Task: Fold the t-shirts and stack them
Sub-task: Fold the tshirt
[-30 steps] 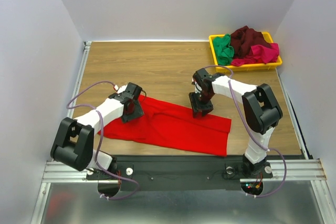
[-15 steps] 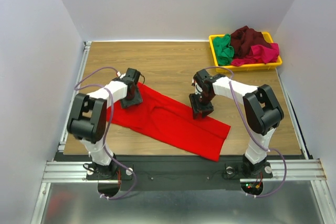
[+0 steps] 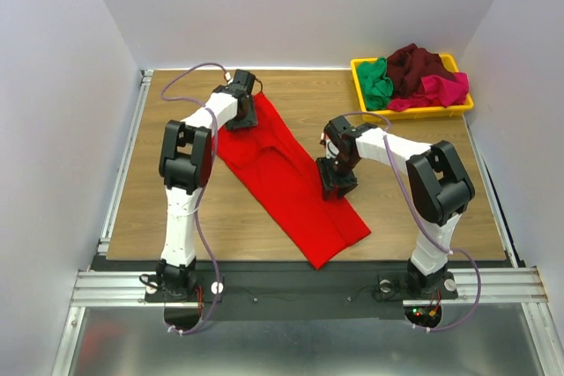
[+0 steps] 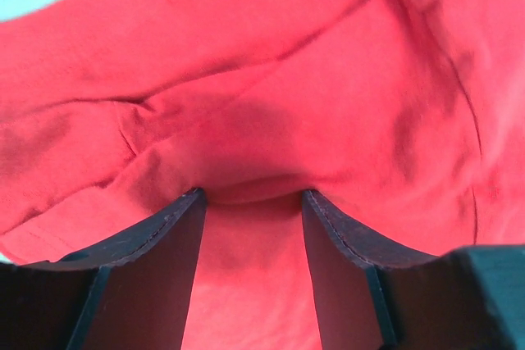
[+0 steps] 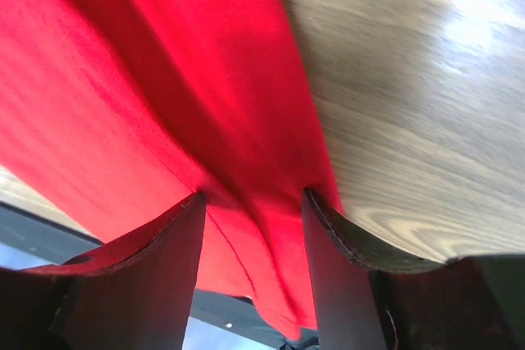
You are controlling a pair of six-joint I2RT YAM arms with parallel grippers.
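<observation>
I see the red t-shirt (image 3: 284, 178) spread flat on the table (image 3: 404, 212), left of the yellow tray (image 3: 414, 113) and nearer the arm bases. The left gripper (image 3: 243, 117) presses, part open, on the cloth at its far end. The right gripper (image 3: 336, 184) sits part open at its tray-side edge midway. The shirt's long axis runs diagonally, from about level with the tray's near rim down toward the bases.

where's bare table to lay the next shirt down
Free: the far middle, between the red shirt and the tray; the left strip between the left arm and the table edge; a small near-right patch between shirt and right arm. Crowded: the centre, under shirt and arms, and the piled tray.
</observation>
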